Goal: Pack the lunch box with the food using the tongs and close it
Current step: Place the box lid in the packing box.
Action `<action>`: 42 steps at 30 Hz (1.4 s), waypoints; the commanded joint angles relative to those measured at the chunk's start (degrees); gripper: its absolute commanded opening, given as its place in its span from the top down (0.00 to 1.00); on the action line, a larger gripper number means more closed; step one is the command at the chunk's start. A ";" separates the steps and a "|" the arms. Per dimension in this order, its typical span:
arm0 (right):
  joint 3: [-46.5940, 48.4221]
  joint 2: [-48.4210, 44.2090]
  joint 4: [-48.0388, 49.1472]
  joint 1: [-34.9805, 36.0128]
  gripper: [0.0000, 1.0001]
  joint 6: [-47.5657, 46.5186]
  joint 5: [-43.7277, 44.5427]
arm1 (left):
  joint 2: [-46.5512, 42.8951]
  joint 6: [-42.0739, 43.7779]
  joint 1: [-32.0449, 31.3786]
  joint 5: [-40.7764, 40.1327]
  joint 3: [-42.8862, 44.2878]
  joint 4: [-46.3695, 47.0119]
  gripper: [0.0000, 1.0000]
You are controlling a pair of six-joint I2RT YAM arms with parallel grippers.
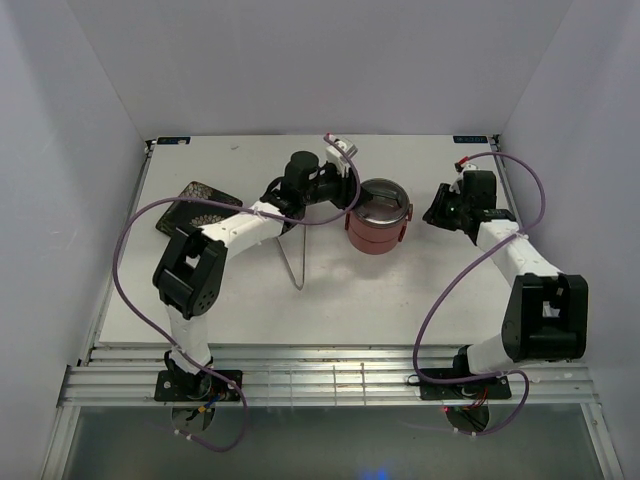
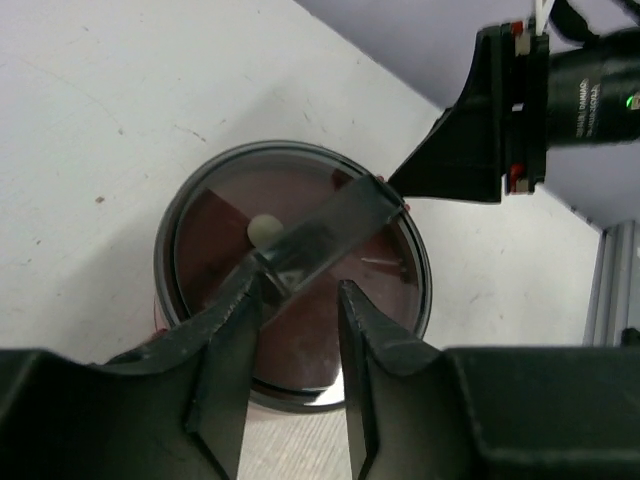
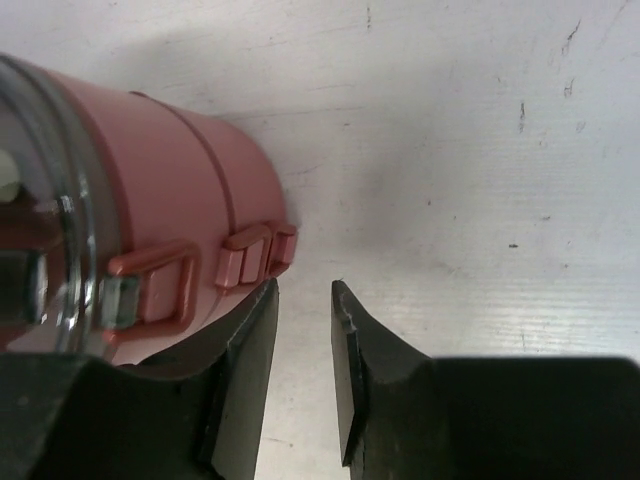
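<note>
Fingers on both arms are held apart, and nothing is gripped by them. The lunch box is found in the middle of the tabletop, stacked up, with its lid on top, between the two arms.

In the left wrist view the left gripper is hung right over the lid, at the bottom of the frame. A clear bar is laid across the lid, and its long side is pointed from the fingers to the upper right. Its near end is seen between the two fingers, but it is not squeezed. A small pale thing is seen under the lid; what it is cannot be told.

In the right wrist view the right gripper is set low, just beside the box wall at the left of the frame. The side clips are just up and left of the fingers, and only bare tabletop is seen in the gap.

The tongs are laid flat to the lower left of the box in the top view, with the joined end pointed to the bottom of the frame. The left arm is nearer to them.

The box looks shut, so the job is judged nearly done. If the clips are to be pressed, the right gripper is better placed.
</note>
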 commanded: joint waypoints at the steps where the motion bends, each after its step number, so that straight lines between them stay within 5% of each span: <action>1: -1.80 -3.52 -0.11 -0.57 0.65 -0.85 -1.57 | -6.47 6.65 -1.14 0.28 0.49 -6.57 0.45; 7: -2.68 -4.66 0.32 -1.45 0.65 -1.29 -5.26 | -3.34 20.36 -1.14 2.90 9.45 -15.44 0.21; 13: -3.47 -5.98 0.76 -1.71 0.64 -2.25 -7.19 | 3.79 27.57 -0.53 6.15 20.17 -25.74 0.23; 21: -3.56 -5.72 1.47 -1.89 0.64 -2.87 -8.60 | 5.04 33.11 -0.53 14.59 18.61 -27.41 0.26; 29: -4.17 -4.75 2.79 -1.89 0.64 -2.17 -9.22 | 5.12 31.10 -0.53 9.52 14.30 -21.89 0.24; 42: -5.67 -4.66 3.93 -1.89 0.67 -0.32 -7.28 | 6.70 23.19 -0.79 4.31 7.62 -8.95 0.37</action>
